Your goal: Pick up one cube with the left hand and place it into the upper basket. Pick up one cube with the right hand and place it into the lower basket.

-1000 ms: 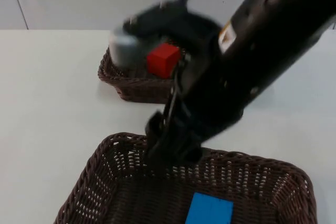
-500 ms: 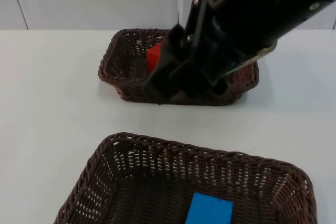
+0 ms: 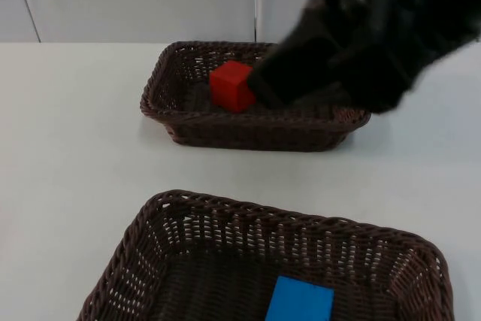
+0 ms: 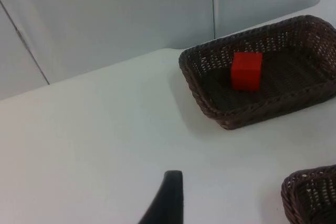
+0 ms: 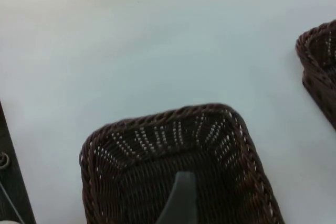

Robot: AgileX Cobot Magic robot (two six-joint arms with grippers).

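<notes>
The right gripper (image 3: 301, 88) is a dark blur above the right half of the upper basket (image 3: 180, 129); whether its fingers are spread or closed I cannot tell. The left gripper (image 4: 167, 199) shows one black fingertip over bare white table (image 4: 94, 145), and its state cannot be told either; that arm seems to be waiting off to the side.

Nearest the camera in the top view, the lower basket (image 3: 150, 223) holds the blue cube (image 3: 300, 300), lying flat on the weave toward the near wall. Beyond a strip of table, the upper basket holds the red cube (image 3: 231, 86), resting on the floor in its left half, just beside the blurred right arm. The left wrist view shows that red cube (image 4: 247, 70) alone inside the far basket (image 4: 210, 108).

Both cubes look placed, so the step in hand is likely clearing the arm away. To do it well, the right arm should rise clear of the wicker rim and avoid brushing the red cube.
</notes>
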